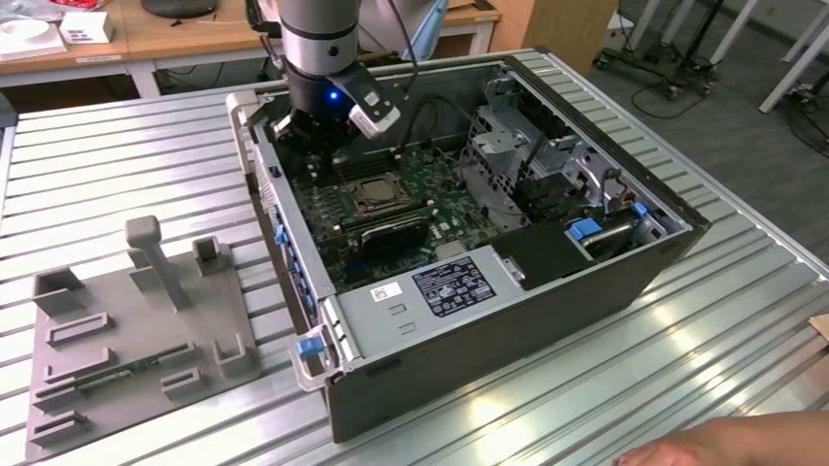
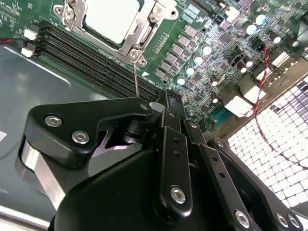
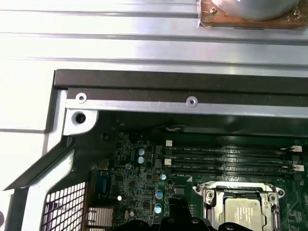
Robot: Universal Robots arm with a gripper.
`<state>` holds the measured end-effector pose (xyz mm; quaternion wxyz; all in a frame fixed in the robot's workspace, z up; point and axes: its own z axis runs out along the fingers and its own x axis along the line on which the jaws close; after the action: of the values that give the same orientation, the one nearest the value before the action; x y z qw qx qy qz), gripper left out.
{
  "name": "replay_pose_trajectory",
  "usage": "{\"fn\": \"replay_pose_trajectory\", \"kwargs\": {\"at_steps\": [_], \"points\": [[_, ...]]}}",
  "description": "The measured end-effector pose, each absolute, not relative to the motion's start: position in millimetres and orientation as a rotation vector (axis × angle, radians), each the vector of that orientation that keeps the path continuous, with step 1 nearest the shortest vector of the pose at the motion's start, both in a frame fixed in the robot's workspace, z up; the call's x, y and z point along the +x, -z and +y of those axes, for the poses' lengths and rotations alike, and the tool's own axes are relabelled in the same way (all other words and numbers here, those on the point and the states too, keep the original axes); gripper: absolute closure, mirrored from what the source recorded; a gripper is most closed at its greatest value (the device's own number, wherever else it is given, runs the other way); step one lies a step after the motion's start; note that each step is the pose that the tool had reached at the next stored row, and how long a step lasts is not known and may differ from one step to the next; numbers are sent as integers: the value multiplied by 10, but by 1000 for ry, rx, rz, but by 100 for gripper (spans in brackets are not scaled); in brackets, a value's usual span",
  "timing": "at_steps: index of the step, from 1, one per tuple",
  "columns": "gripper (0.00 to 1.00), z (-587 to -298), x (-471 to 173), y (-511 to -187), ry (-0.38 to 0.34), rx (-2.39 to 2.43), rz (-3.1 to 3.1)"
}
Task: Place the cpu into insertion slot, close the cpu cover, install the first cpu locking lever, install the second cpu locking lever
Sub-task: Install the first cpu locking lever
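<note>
An open computer case point(image 1: 647, 262) lies on the ribbed metal table. Inside, the cpu point(image 2: 113, 19) point(image 3: 245, 214) shows its silvery top in the insertion slot point(image 1: 376, 194) on the green motherboard. The cpu cover point(image 2: 142, 38) point(image 3: 240, 191) lies flat around the chip as a metal frame. A thin locking lever rod point(image 2: 136, 79) rises from the socket's corner to my gripper point(image 2: 163, 102). The black fingers look shut, tips beside the rod's end; I cannot tell whether they clamp it. In the exterior view my gripper point(image 1: 311, 146) hangs over the board's far corner, just beyond the socket.
Long black memory slots point(image 2: 86, 62) point(image 3: 231, 159) run beside the socket. The case wall point(image 3: 183, 89) and a perforated panel point(image 2: 274, 139) stand close by. A drive cage point(image 1: 518, 146) fills the case's right side. A grey fixture plate point(image 1: 130, 330) and a hand point(image 1: 739, 442) are outside.
</note>
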<state>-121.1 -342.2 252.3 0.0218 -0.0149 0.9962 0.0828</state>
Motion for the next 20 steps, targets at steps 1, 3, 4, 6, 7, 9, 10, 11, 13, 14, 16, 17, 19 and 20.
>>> {"fn": "replay_pose_trajectory", "kwargs": {"at_steps": [1,3,4,6,7,9,10,11,13,14,16,17,19,20], "points": [[90,-3413,-1212,-2522,-257,-46,3087],[90,-3396,-1212,-2520,-259,-46,3087],[90,-3387,-1212,-2518,-259,-46,3087],[90,-3367,-1212,-2516,-261,-46,3087],[90,-3357,-1212,-2515,-261,-46,3087],[90,-3335,-1212,-2511,-262,-46,3086],[90,-3324,-1212,-2509,-263,-46,3086],[90,-3313,-1212,-2508,-263,-46,3086],[90,-3289,-1212,-2504,-264,-46,3086],[90,-3279,-1212,-2503,-264,-46,3086],[90,-3261,-1212,-2501,-265,-46,3086],[90,-3260,-1212,-2501,-265,-46,3086],[90,-3259,-1212,-2501,-265,-46,3086],[90,-3259,-1212,-2501,-265,-46,3086]]}}
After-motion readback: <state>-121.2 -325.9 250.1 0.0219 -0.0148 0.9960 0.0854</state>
